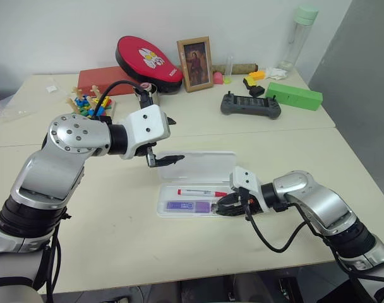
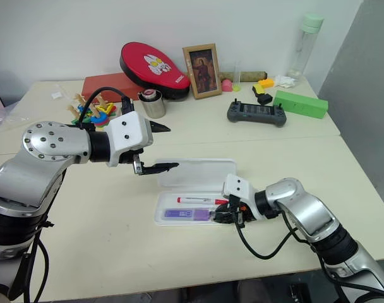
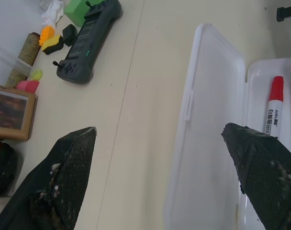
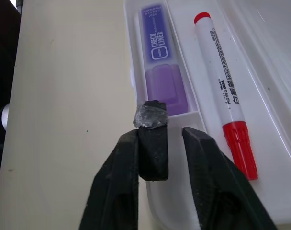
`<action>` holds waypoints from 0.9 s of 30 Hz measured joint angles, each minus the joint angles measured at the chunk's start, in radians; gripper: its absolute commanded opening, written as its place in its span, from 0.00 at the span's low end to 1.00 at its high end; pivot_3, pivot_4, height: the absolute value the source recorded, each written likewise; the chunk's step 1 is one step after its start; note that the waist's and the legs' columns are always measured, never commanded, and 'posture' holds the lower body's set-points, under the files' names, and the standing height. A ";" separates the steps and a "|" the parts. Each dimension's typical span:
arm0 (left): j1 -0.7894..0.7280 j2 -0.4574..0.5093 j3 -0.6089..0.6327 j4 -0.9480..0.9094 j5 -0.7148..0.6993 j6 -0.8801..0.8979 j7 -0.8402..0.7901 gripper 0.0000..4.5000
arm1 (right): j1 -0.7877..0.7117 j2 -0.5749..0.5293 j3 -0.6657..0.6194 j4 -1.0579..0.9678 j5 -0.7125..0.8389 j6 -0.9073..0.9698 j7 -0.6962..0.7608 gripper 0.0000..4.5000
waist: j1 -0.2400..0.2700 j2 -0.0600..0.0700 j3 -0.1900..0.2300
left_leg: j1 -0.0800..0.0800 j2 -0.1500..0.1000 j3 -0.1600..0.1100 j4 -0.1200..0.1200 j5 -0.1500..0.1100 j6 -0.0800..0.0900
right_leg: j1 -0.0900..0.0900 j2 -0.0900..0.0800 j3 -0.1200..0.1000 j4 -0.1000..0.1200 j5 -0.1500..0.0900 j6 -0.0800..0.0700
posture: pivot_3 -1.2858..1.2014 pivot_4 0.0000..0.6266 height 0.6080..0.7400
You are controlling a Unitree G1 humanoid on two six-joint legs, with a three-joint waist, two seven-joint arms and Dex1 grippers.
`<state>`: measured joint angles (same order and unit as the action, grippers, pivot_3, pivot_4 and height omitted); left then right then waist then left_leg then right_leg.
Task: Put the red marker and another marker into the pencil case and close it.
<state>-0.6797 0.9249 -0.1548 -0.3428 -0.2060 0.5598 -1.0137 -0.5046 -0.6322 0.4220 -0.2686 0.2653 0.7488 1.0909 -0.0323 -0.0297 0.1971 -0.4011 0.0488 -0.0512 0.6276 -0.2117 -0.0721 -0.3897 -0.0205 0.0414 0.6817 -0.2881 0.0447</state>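
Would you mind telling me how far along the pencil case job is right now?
Done: the red marker and the purple highlighter both lie inside the pencil case. In hand: nothing; the right claw sits at the case's right end, just off the highlighter, and the left claw hangs open above the lid. Left: the lid lies open and needs closing.

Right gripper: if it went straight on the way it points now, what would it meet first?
Probably the purple highlighter, lying in the pencil case just beyond the right gripper; depth is uncertain.
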 measured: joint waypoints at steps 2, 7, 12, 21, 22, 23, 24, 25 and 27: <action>0.000 0.000 0.000 0.000 0.003 0.000 0.000 1.00 | 0.000 0.000 0.000 0.000 0.000 0.000 0.000 0.58 | 0.000 0.000 0.000 | 0.000 0.000 0.000 0.000 0.000 0.000 | 0.000 0.000 0.000 0.000 0.000 0.000 | 0.52 0.24 1.00; 0.000 -0.002 0.000 0.000 0.004 0.000 0.000 1.00 | -0.027 -0.002 -0.030 -0.001 0.018 0.008 -0.002 0.84 | 0.000 0.000 0.000 | 0.000 0.000 0.000 0.000 0.000 0.000 | 0.000 0.000 0.000 0.000 0.000 0.000 | 0.52 0.24 1.00; 0.000 -0.005 0.000 0.001 0.004 -0.001 0.000 1.00 | -0.037 -0.020 -0.072 -0.018 0.041 0.026 -0.001 0.99 | 0.000 0.000 0.000 | 0.000 0.000 0.000 0.000 0.000 0.000 | 0.000 0.000 0.000 0.000 0.000 0.000 | 0.52 0.24 1.00; 0.013 -0.009 0.027 -0.009 -0.026 0.017 -0.003 1.00 | -0.062 -0.098 -0.145 -0.056 0.100 0.045 0.021 0.99 | 0.000 0.000 0.000 | 0.000 0.000 0.000 0.000 0.000 0.000 | 0.000 0.000 0.000 0.000 0.000 0.000 | 0.52 0.24 1.00; 0.017 -0.008 0.034 -0.011 -0.033 0.023 -0.003 1.00 | -0.064 -0.108 -0.156 -0.056 0.102 0.045 0.022 0.99 | 0.000 0.000 0.000 | 0.000 0.000 0.000 0.000 0.000 0.000 | 0.000 0.000 0.000 0.000 0.000 0.000 | 0.52 0.24 1.00; 0.021 -0.008 0.039 -0.013 -0.038 0.027 -0.003 1.00 | -0.065 -0.113 -0.165 -0.055 0.103 0.044 0.023 0.99 | 0.000 0.000 0.000 | 0.000 0.000 0.000 0.000 0.000 0.000 | 0.000 0.000 0.000 0.000 0.000 0.000 | 0.52 0.24 1.00; 0.029 -0.005 0.047 -0.020 -0.049 0.034 -0.006 1.00 | -0.067 -0.122 -0.165 -0.054 0.105 0.041 0.029 0.99 | 0.000 0.000 0.000 | 0.000 0.000 0.000 0.000 0.000 0.000 | 0.000 0.000 0.000 0.000 0.000 0.000 | 0.52 0.24 1.00; 0.043 0.001 0.061 -0.032 -0.062 0.045 -0.009 1.00 | -0.067 -0.137 -0.166 -0.048 0.107 0.034 0.038 0.91 | 0.000 0.000 0.000 | 0.000 0.000 0.000 0.000 0.000 0.000 | 0.000 0.000 0.000 0.000 0.000 0.000 | 0.52 0.24 1.00; 0.094 0.039 0.112 -0.064 -0.097 0.068 -0.026 1.00 | -0.069 -0.223 -0.174 0.005 0.086 -0.007 0.067 0.81 | 0.000 0.000 0.000 | 0.000 0.000 0.001 0.000 0.000 0.000 | 0.000 -0.001 0.001 -0.001 0.000 0.000 | 0.52 0.24 1.00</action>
<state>-0.5857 0.9643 -0.0431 -0.4067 -0.3031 0.6281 -1.0399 -0.5732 -0.8548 0.2483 -0.2634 0.3510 0.7420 1.1582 -0.0323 -0.0296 0.1973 -0.4013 0.0488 -0.0503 0.6274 -0.2117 -0.0720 -0.3901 -0.0211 0.0420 0.6808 -0.2879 0.0445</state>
